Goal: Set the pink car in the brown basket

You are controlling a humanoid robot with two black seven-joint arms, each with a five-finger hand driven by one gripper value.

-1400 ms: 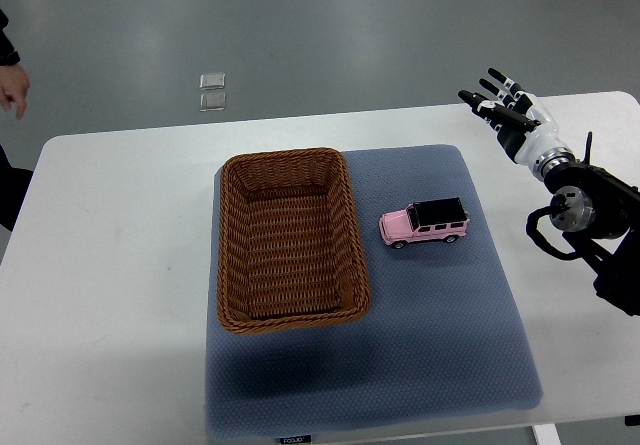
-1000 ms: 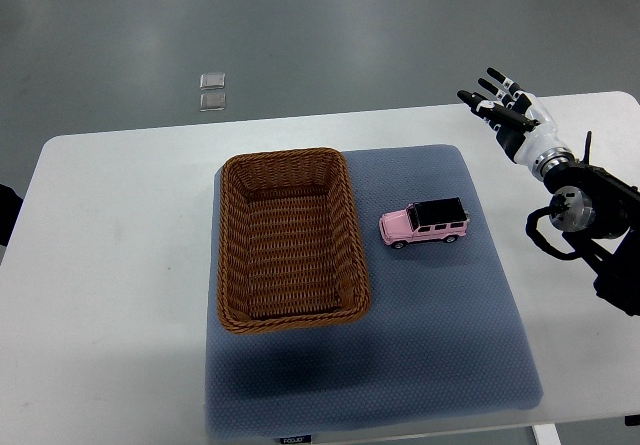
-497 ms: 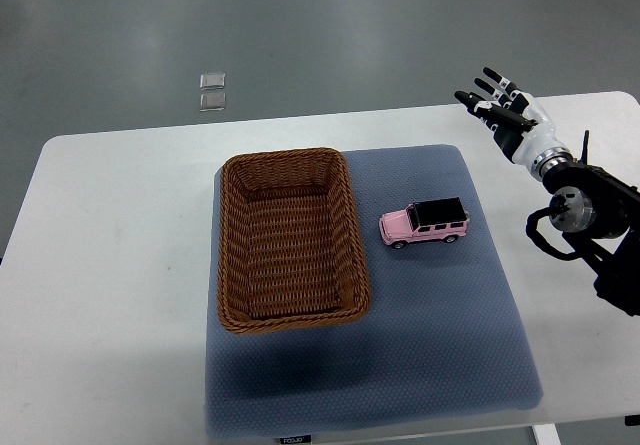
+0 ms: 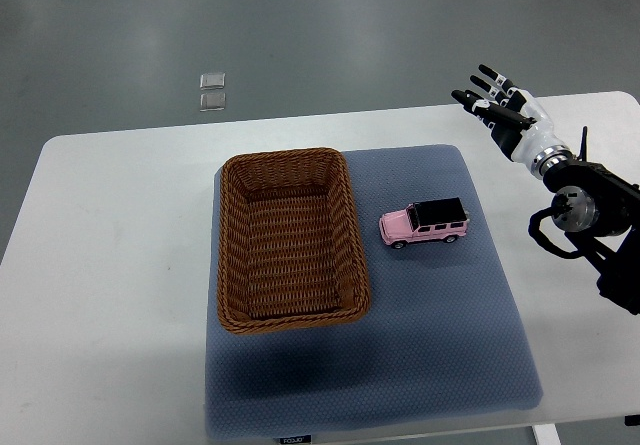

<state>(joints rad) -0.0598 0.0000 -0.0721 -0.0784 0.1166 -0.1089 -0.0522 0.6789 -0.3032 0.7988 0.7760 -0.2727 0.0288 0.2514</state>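
Note:
The pink car (image 4: 424, 223), with a black roof, stands on its wheels on a blue-grey mat (image 4: 420, 345), nose pointing left. Just left of it lies the brown wicker basket (image 4: 232, 255), rectangular and with nothing inside. My right hand (image 4: 492, 105) hovers over the table's far right corner, up and to the right of the car and well apart from it. Its fingers are spread straight and hold nothing. The left arm does not show.
The mat lies on a white table (image 4: 110, 265). My right forearm and its black joint (image 4: 585, 210) sit along the right edge of the table. Two small clear squares (image 4: 212, 91) lie on the grey floor beyond the table.
My right hand has drifted slightly up and to the left. A person's hand and sleeve at the left edge have left the picture. Car and basket have not moved.

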